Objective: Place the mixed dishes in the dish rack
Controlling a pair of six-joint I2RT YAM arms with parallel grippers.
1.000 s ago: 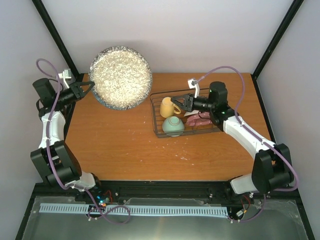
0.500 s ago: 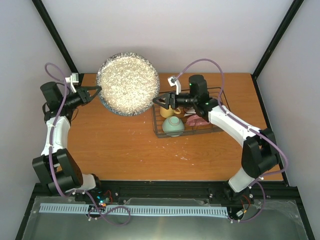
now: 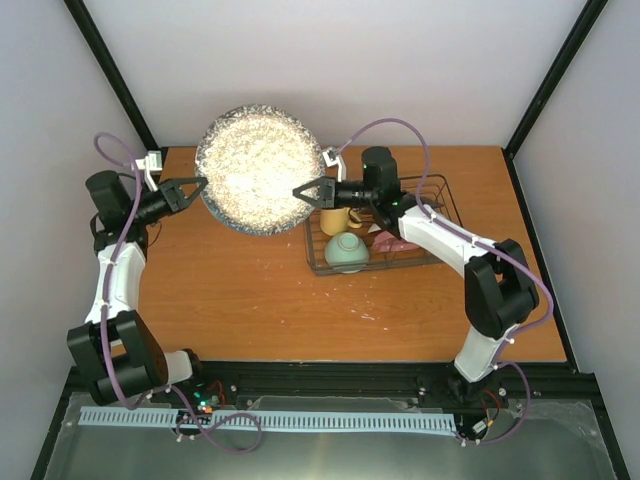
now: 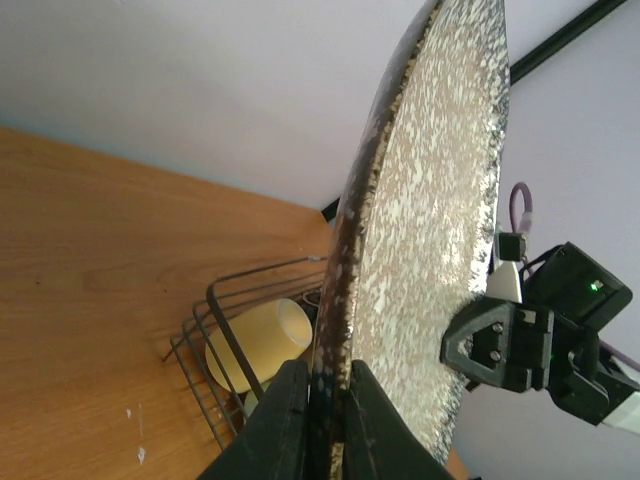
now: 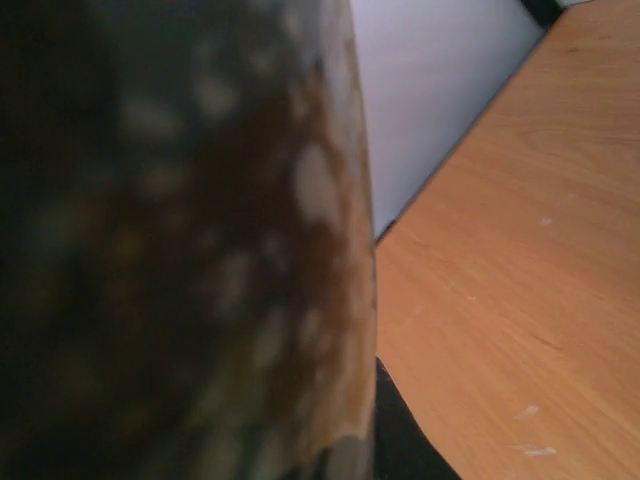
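Observation:
My left gripper (image 3: 200, 185) is shut on the left rim of a large cream-speckled plate (image 3: 258, 168) with a dark rim, and holds it up roughly flat above the table's back. The left wrist view shows the fingers (image 4: 290, 400) pinching that rim (image 4: 345, 300). My right gripper (image 3: 308, 190) is shut on the plate's right edge. The plate's blurred rim (image 5: 200, 250) fills the left half of the right wrist view. The black wire dish rack (image 3: 440, 200) holds a yellow mug (image 3: 335, 220), a mint-green bowl (image 3: 346, 252) and a pink plate (image 3: 397, 241).
The rack stands at the back right of the wooden table (image 3: 240, 290). Black frame posts (image 3: 110, 75) rise at the back corners against white walls. Purple cables loop over both arms. The mug (image 4: 255, 340) and rack wire (image 4: 225, 310) lie just behind the held plate.
The left gripper has carried the plate to the right, toward the rack. The right gripper has moved left from over the rack to the plate's right edge.

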